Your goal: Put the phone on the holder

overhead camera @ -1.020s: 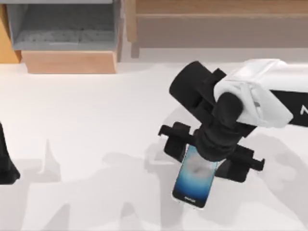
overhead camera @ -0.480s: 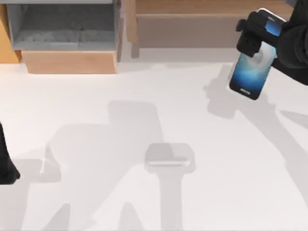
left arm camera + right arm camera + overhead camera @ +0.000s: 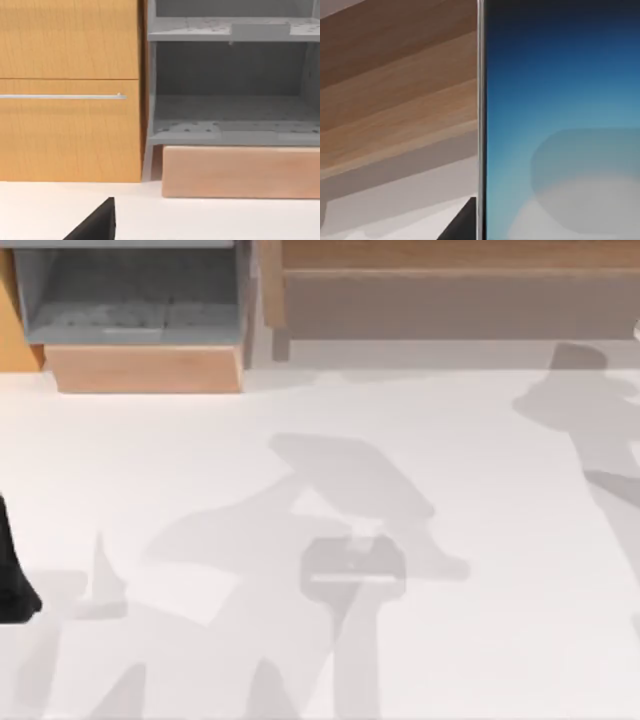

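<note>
Phone (image 3: 560,125) is sitting right against the right wrist camera, screen facing it, apparently being carried by the right arm above the white surface (image 3: 320,490). Right pincer state: cannot tell. Left arm (image 3: 12,580) is idling at the surface's left edge; state: cannot tell.

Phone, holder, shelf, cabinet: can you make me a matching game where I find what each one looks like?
Things:
1. phone
2. holder
3. shelf
4. cabinet

Looks:
A. orange-brown wood with a silver handle
B. can't tell what it looks like from these views
C. glowing blue screen
D. grey boards with little speckles

Pairs: 1-C, 2-B, 3-D, 4-A
</note>
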Controlling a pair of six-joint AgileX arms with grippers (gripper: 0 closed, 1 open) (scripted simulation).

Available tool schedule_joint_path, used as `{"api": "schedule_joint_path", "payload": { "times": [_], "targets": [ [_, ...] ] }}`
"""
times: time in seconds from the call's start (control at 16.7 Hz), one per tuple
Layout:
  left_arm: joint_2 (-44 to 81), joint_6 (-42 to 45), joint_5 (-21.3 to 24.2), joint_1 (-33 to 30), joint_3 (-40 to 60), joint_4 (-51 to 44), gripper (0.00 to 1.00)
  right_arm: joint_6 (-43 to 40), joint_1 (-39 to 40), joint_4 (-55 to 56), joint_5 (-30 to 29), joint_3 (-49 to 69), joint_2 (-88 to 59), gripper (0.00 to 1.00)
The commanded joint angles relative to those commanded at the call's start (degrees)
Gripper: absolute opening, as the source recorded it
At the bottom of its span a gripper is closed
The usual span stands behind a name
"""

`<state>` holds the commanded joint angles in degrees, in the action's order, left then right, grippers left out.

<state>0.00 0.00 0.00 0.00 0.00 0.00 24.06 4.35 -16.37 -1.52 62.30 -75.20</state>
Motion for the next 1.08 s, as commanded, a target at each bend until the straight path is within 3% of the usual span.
{"api": "schedule_joint_path", "payload": {
  "times": [0.72, 1.08],
  "targets": [
    [0.00, 0.00, 0.00, 0.00, 0.00, 0.00, 1.00, -18.31, -15.75, 14.02, 0.56, -16.76, 9.13, 0.00],
    [0.00, 0.00, 0.00, 0.00, 0.00, 0.00, 1.00, -23.50, -18.62, 16.40, 1.43, -26.12, 12.92, 0.00]
  ]
}}
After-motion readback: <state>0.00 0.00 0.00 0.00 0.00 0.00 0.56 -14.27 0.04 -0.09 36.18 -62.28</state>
